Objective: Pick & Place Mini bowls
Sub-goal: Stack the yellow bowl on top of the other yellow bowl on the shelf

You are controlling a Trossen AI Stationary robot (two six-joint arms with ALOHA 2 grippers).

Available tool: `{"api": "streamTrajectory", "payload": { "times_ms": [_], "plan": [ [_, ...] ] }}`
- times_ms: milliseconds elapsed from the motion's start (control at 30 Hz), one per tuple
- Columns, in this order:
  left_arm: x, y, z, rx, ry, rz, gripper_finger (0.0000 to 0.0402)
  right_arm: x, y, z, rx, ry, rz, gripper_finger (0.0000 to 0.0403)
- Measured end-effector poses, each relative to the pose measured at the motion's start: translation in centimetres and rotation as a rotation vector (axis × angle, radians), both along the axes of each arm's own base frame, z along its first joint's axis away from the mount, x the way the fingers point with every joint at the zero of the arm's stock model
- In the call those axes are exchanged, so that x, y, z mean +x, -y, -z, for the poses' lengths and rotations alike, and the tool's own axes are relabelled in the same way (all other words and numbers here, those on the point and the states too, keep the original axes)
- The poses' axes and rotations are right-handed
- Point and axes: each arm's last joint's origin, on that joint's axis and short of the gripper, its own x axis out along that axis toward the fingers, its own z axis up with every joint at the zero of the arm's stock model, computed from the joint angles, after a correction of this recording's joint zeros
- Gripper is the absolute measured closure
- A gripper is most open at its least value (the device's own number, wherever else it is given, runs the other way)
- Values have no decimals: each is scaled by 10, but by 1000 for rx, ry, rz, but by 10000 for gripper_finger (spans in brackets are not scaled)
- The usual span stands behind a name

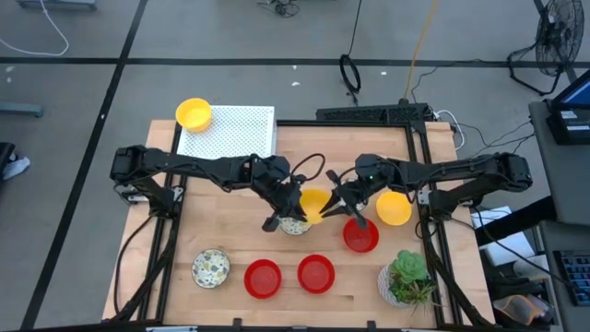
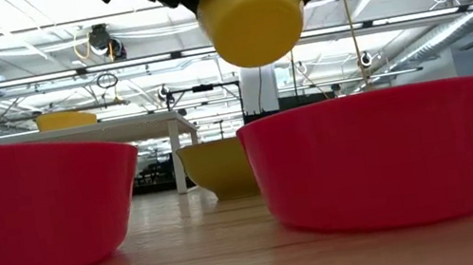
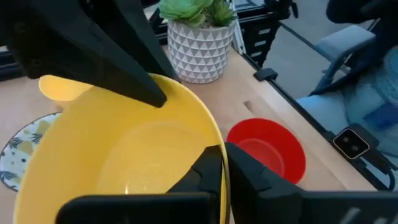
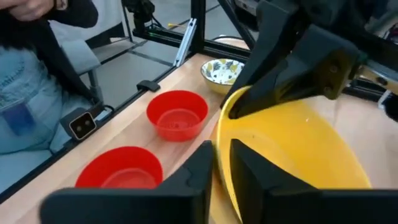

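A yellow mini bowl point(image 1: 315, 205) hangs in the air over the middle of the table, between both grippers; the low view shows it point(image 2: 252, 14) clear of the wood. My left gripper point(image 1: 297, 201) is shut on its left rim and my right gripper point(image 1: 337, 205) is opening around its right rim. Partly under it, a white floral bowl point(image 1: 293, 225) stands on the table. Other bowls rest on their bases: red ones point(image 1: 360, 236) point(image 1: 263, 278) point(image 1: 316, 273), a yellow one point(image 1: 394, 208), a floral one point(image 1: 211, 267), and a yellow one point(image 1: 194, 113) at the far left. My left gripper point(image 3: 222, 168) pinches the yellow bowl's rim point(image 3: 219, 140), one finger point(image 3: 205, 171) inside the bowl and one outside. It comes slanting down from the table's left; the bowl is lifted clear and roughly upright. My right gripper point(image 4: 222, 158) is letting go of the opposite rim point(image 4: 222, 124), one finger point(image 4: 249, 165) inside and one outside, coming slanting down from the table's right.
A potted plant point(image 1: 407, 279) stands at the near right corner. A white perforated board point(image 1: 229, 131) lies at the far left. A person point(image 4: 37, 74) sits just past the table's edge in the right wrist view. Black frame rails point(image 1: 419, 166) border the table.
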Motion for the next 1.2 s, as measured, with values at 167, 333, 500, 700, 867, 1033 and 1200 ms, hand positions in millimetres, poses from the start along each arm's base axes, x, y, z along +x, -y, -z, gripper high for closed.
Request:
{"api": "streamTrajectory", "payload": {
  "times_ms": [167, 333, 500, 700, 867, 1033, 1200],
  "plan": [
    [-1, 1, 1, -1, -18, 9, 381, -6, 0, -4, 68, -41, 31, 300],
    [-4, -7, 6, 26, -77, -56, 395, -29, 0, -17, 134, -120, 140, 260],
    [-12, -18, 10, 118, -173, -192, 379, -58, -1, -23, 101, -228, 335, 249],
    [-37, -29, -15, 347, -159, -398, 385, -74, -5, -8, 14, -423, 588, 254],
    [-73, -45, -47, 470, -152, -712, 394, -77, -5, 10, -25, -607, 697, 256],
    [-108, -78, -63, 602, -209, -1162, 378, -73, -5, 23, -39, -721, 722, 257],
    [-142, -117, -65, 643, -344, -1413, 373, -72, -5, 30, -61, -782, 726, 257]
  ]
}}
